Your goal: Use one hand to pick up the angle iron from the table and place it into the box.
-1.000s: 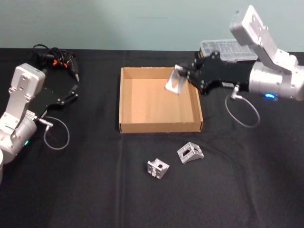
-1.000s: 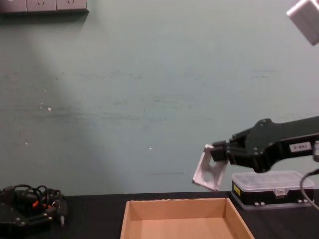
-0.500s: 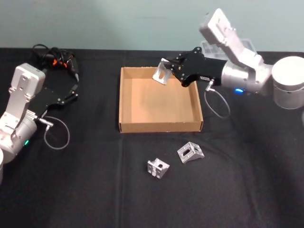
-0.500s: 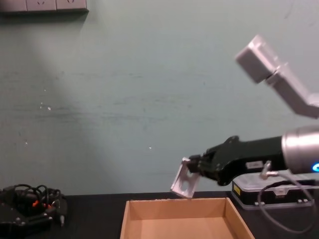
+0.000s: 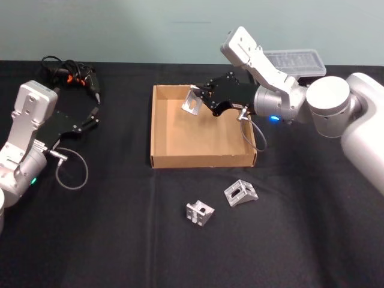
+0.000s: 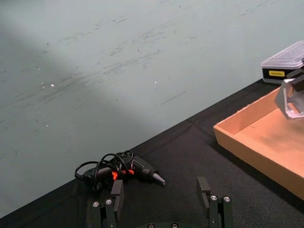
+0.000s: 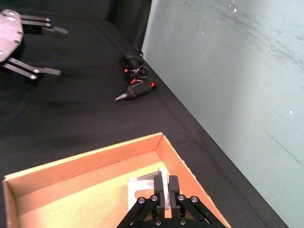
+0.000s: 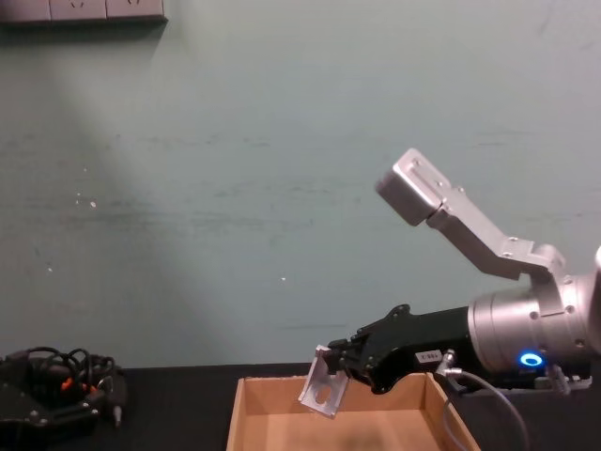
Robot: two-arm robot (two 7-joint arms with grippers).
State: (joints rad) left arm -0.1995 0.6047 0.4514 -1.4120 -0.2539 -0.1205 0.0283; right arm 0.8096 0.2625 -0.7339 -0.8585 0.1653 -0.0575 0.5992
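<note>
My right claw [image 5: 202, 99] is clamped on the angle iron [image 5: 192, 102], holding it tilted over the far part of the box [image 5: 204, 160], at upper centre of the head view. I cannot tell whether it touches the box floor: the claw's fingers cover part of it in the wrist view, and the chest view cuts the box off at the bottom edge. The clear-lidded case [image 5: 294, 59] is mostly hidden behind the arm. Since half a second ago the claw has swung left and dipped, bringing the angle iron down to rim level. Two other brackets [image 5: 200, 212] lie on the table [image 5: 90, 240], in front of the box. My left claw [image 5: 93, 114] sits wide open at far left.
</note>
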